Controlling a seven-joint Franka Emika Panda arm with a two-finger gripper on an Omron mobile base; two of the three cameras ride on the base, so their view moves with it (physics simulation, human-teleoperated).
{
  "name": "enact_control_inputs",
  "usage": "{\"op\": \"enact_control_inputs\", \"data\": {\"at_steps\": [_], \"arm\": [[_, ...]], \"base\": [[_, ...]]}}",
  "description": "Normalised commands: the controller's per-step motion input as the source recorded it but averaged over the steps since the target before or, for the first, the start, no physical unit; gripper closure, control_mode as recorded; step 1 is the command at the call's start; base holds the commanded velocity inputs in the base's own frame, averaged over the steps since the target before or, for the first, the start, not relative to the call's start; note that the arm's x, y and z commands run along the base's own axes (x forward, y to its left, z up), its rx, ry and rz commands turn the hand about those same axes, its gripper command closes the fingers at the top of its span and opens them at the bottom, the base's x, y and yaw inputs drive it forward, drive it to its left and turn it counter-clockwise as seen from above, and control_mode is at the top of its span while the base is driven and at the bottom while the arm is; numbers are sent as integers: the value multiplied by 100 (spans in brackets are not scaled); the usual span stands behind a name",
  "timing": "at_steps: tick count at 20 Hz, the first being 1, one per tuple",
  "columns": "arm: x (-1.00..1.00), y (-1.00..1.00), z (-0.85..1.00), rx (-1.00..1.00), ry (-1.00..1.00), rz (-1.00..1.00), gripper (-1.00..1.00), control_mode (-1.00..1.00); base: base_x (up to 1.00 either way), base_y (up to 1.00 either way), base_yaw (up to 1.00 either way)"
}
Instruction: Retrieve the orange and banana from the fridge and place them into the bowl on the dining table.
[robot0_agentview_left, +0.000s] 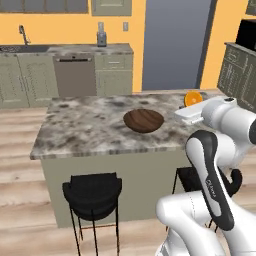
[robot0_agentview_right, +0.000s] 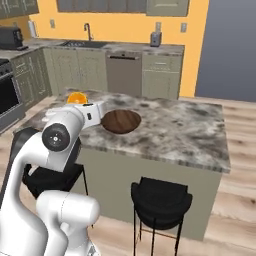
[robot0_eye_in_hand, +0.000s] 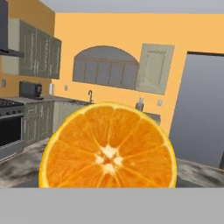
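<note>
My gripper (robot0_agentview_left: 192, 103) is shut on the orange (robot0_agentview_left: 193, 97), held level a little above the right end of the dining table (robot0_agentview_left: 85, 125). In the hand view the orange (robot0_eye_in_hand: 108, 148) shows its cut face close up and hides the fingertips. From the right base the orange (robot0_agentview_right: 77, 98) sits just behind the white hand. The dark-brown bowl (robot0_agentview_left: 144, 120) stands empty on the table, left of the hand, and to its right in the right base view (robot0_agentview_right: 121, 121). A grey doorway (robot0_agentview_left: 177, 45) stands at the far wall. The banana is out of view.
Black stools (robot0_agentview_left: 92, 192) (robot0_agentview_right: 161, 197) stand against the table's near side. Wall counters with a sink (robot0_agentview_left: 20, 48), a dishwasher (robot0_agentview_left: 75, 75) and a stove (robot0_eye_in_hand: 11, 127) line the back and left.
</note>
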Motion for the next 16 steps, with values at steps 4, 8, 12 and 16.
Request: {"op": "enact_control_inputs", "data": {"at_steps": [4, 8, 12, 16], "arm": [[0, 0, 0, 0, 0, 0, 100, 100], [0, 0, 0, 0, 0, 0, 100, 100], [0, 0, 0, 0, 0, 0, 100, 100], [0, 0, 0, 0, 0, 0, 100, 100]], "base": [[44, 0, -28], [54, 12, -20], [60, 9, -16], [65, 13, -16]]}}
